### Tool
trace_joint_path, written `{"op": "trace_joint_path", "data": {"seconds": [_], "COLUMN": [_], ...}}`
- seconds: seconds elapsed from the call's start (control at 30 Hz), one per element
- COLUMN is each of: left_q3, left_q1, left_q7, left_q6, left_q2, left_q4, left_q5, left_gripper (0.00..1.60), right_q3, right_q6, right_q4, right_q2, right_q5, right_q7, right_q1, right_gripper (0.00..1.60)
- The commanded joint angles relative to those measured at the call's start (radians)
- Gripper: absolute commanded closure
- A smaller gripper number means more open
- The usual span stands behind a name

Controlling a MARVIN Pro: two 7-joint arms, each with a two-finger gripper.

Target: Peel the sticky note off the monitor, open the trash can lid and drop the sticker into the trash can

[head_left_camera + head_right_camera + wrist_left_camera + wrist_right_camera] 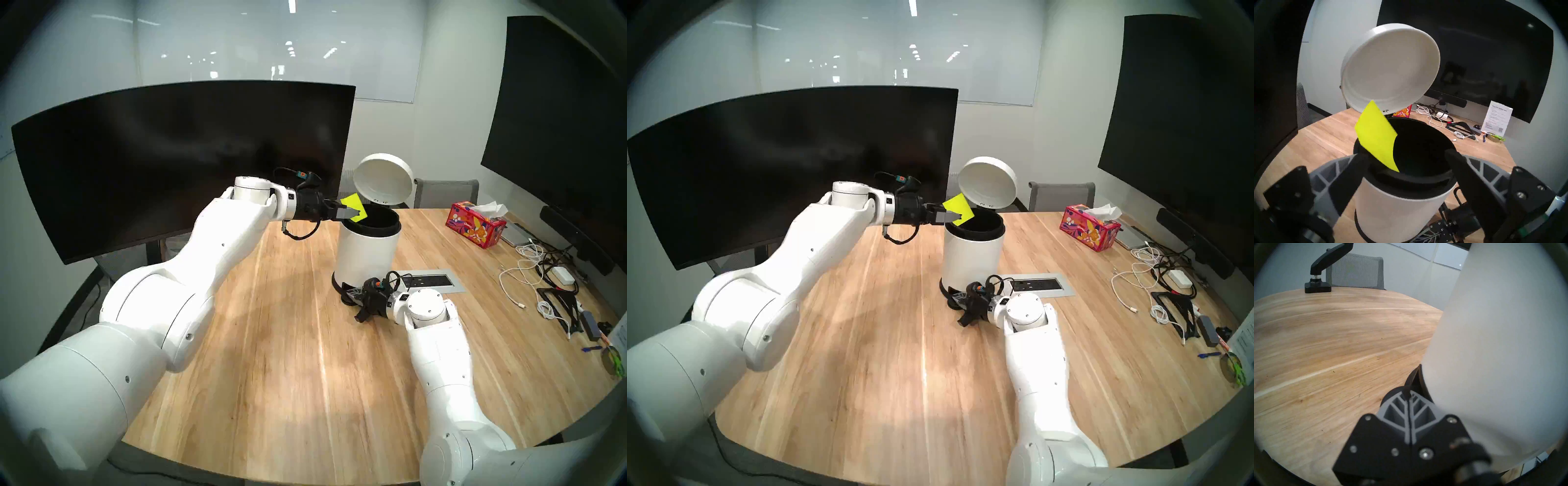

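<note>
The white trash can (366, 258) stands mid-table with its round lid (383, 180) tipped up and back. My left gripper (354, 213) hovers at the can's rim, open; in the left wrist view its jaws stand wide apart over the black bucket mouth. The yellow-green sticky note (1376, 137) leans against one finger (1349, 178) and hangs over the opening, nothing pinching it. My right gripper (353, 293) is shut, its tips (1409, 392) down on the black pedal at the can's base. Behind my left arm stands the curved monitor (169, 163).
A red tissue box (475, 227), loose cables and chargers (529, 271) and a socket panel (427, 281) lie to the right. A large flat screen (559, 135) hangs on the right wall. A mesh chair (444, 193) stands behind the table.
</note>
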Motion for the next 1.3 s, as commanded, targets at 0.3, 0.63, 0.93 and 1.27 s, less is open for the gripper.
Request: {"op": "trace_joint_path", "data": {"seconds": [0.3, 0.63, 0.93, 1.27], "left_q3": [-0.032, -0.077, -0.128, -0.199], "left_q1": [-0.017, 0.027, 0.115, 0.25], "left_q7": [-0.02, -0.049, -0.09, -0.122], "left_q6": [-0.003, 0.072, 0.141, 0.21], "left_q2": [-0.012, 0.022, 0.096, 0.155], "left_q4": [-0.031, -0.181, -0.307, -0.47], "left_q5": [-0.03, -0.065, -0.097, -0.139], "left_gripper": [0.13, 0.07, 0.0, 0.0], "right_q3": [0.005, 0.006, 0.007, 0.009], "right_q6": [-0.003, -0.003, -0.003, -0.004], "right_q4": [-0.002, -0.002, -0.002, -0.002], "right_q2": [0.004, 0.003, 0.003, 0.002], "right_q5": [-0.003, -0.004, -0.005, -0.006], "right_q7": [-0.005, -0.004, -0.002, -0.001], "right_q1": [0.0, 0.0, 0.0, 0.001], "right_gripper": [1.6, 1.6, 1.6, 1.6]}}
